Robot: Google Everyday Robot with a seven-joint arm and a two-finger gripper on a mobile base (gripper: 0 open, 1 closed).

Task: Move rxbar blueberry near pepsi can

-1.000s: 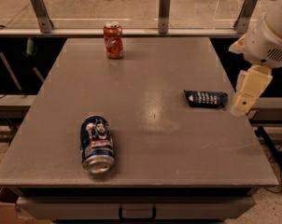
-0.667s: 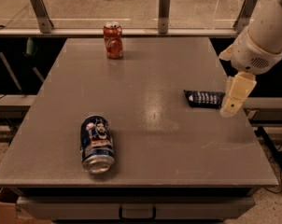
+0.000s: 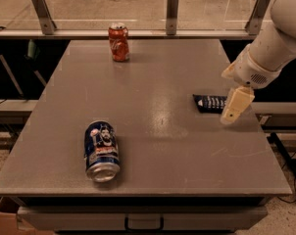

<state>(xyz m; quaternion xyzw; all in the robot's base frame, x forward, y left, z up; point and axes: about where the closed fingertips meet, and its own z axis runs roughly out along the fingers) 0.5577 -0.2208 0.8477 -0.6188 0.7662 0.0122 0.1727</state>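
Note:
The rxbar blueberry (image 3: 209, 103) is a dark navy bar lying flat near the table's right edge; its right end is hidden behind my gripper. The pepsi can (image 3: 101, 151) is dark blue with a man's face and lies on its side at the front left, silver end toward the front. My gripper (image 3: 234, 107) hangs from the white arm at the right, just above and in front of the bar's right end, far from the can.
An orange-red can (image 3: 118, 42) stands upright at the back left of the grey table (image 3: 153, 77). A glass barrier with metal posts (image 3: 172, 11) runs along the back edge. Dark gaps lie on both sides of the table.
The arm and gripper have moved left, from off the bar's right end to partly over it. The bar and both cans have not moved.

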